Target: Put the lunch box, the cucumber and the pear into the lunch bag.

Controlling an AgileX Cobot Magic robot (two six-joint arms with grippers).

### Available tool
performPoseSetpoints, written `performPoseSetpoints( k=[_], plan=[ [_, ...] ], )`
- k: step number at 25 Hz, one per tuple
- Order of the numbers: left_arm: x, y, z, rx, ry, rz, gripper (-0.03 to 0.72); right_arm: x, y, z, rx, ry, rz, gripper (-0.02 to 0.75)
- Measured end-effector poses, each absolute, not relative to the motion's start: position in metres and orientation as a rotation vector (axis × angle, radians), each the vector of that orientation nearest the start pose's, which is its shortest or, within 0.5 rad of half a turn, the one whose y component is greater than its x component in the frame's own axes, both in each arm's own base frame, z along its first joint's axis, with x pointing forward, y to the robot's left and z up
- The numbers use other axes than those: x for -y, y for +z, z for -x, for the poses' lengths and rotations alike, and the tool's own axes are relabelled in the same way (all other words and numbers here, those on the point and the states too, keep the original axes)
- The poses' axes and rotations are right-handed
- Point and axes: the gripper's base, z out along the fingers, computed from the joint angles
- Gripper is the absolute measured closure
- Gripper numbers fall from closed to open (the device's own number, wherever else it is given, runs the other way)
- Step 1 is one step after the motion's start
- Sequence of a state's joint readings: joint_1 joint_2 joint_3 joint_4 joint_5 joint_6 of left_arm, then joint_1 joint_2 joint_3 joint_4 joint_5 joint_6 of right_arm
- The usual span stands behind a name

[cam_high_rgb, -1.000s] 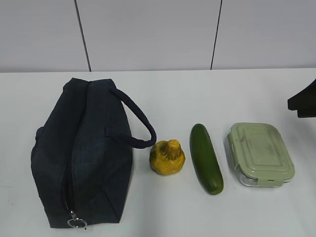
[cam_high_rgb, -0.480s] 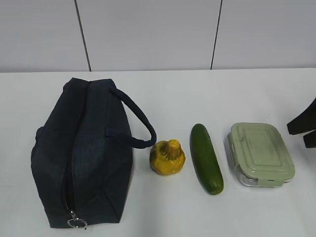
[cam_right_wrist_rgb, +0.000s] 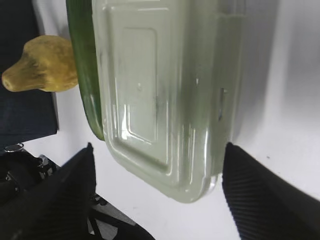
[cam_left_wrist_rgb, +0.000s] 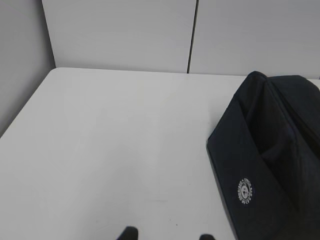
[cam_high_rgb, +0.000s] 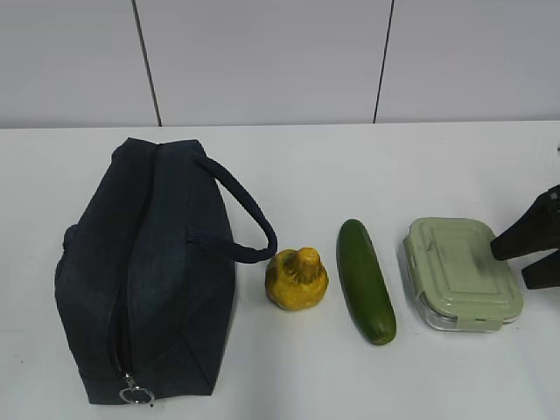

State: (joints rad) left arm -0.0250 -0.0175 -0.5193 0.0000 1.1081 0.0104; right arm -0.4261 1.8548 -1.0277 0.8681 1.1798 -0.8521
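Right gripper [cam_right_wrist_rgb: 155, 195] spread wide, nothing held, angled over lunch box [cam_right_wrist_rgb: 165, 90], fingers [cam_high_rgb: 523, 238] at its right edge. Cucumber [cam_right_wrist_rgb: 85, 70], pear [cam_right_wrist_rgb: 42, 64], lunch bag [cam_high_rgb: 144, 271] lined up beyond box. Left gripper [cam_left_wrist_rgb: 167, 234] fingertips parted, empty, bag seen to right.
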Motion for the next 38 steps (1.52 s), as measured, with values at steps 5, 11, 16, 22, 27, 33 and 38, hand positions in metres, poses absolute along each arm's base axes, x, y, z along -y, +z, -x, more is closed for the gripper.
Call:
performPoseSetpoints(
  k=[5, 11, 16, 22, 27, 33, 38],
  plan=[
    [0.000, 0.279, 0.012, -2.055, -0.009, -0.036, 0.450, 0.070, 0.150, -0.315, -2.732, 1.179, -0.089, 0.139],
    [0.000, 0.279, 0.012, -2.055, -0.009, -0.036, 0.450, 0.075, 0.141, -0.325, -2.719, 1.180, -0.053, 0.143],
    [0.000, 0.279, 0.012, -2.055, -0.009, -0.036, 0.450, 0.079, 0.127, -0.334, -2.730, 1.198, -0.061, 0.143],
    [0.000, 0.279, 0.012, -2.055, -0.009, -0.036, 0.450, 0.080, 0.113, -0.337, -2.738, 1.237, -0.077, 0.166],
    [0.000, 0.279, 0.012, -2.055, -0.009, -0.036, 0.450, 0.079, 0.113, -0.338, -2.721, 1.267, -0.070, 0.246],
    [0.000, 0.279, 0.012, -2.055, -0.009, -0.036, 0.450, 0.078, 0.114, -0.338, -2.712, 1.286, -0.064, 0.353],
    [0.000, 0.279, 0.012, -2.055, -0.009, -0.036, 0.450, 0.078, 0.114, -0.338, -2.710, 1.291, -0.060, 0.376]
  ],
)
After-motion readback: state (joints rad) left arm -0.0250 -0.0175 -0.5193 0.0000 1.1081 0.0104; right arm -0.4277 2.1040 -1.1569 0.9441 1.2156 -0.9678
